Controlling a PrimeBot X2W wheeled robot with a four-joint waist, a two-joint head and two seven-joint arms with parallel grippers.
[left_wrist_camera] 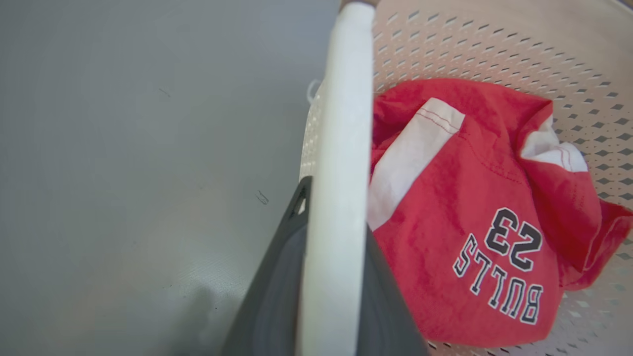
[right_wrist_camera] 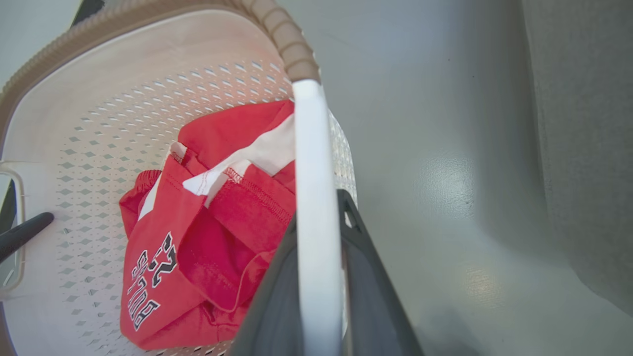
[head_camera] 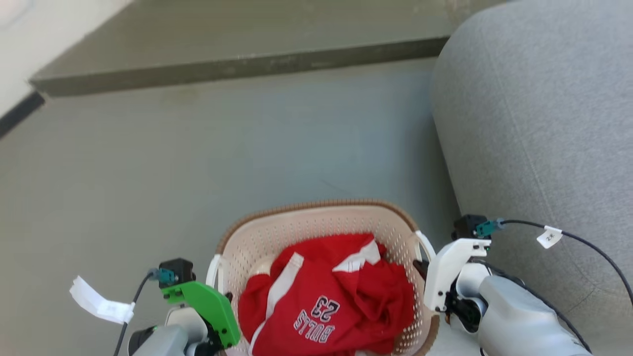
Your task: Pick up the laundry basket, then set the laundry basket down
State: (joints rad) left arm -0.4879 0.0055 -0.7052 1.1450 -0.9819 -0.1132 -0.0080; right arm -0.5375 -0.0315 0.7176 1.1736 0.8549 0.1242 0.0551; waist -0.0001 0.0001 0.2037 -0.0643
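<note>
Whether it hangs clear of the floor or rests on it cannot be told, but the basket (head_camera: 316, 222) lies low and centred before the robot, between both arms.

Contents: one crumpled red jersey (head_camera: 336, 296), loose, heaped toward the near side.

Left handle (left_wrist_camera: 341, 148): pinched by the left gripper (left_wrist_camera: 334, 222), one dark finger on each side of the white bar.

Right handle (right_wrist_camera: 311, 198): pinched likewise by the right gripper (right_wrist_camera: 319, 222).

Surroundings: grey floor (head_camera: 198, 158) around; sofa (head_camera: 544, 123) just beside the basket's right; a raised step (head_camera: 237, 49) well beyond.

Step in hand, as judged: carrying the basket toward its set-down.

Handling notes:
- Move both arms at one rate, so the rim remains level and the jersey does not slide.
- Hold both pinches firm, since the smooth bars could slip along the fingers.
- Hold the spacing between the grippers constant, so the handles are neither pulled apart nor bowed inward.
- Steer clear of the sofa.
- Release only once the base sits flat.
</note>
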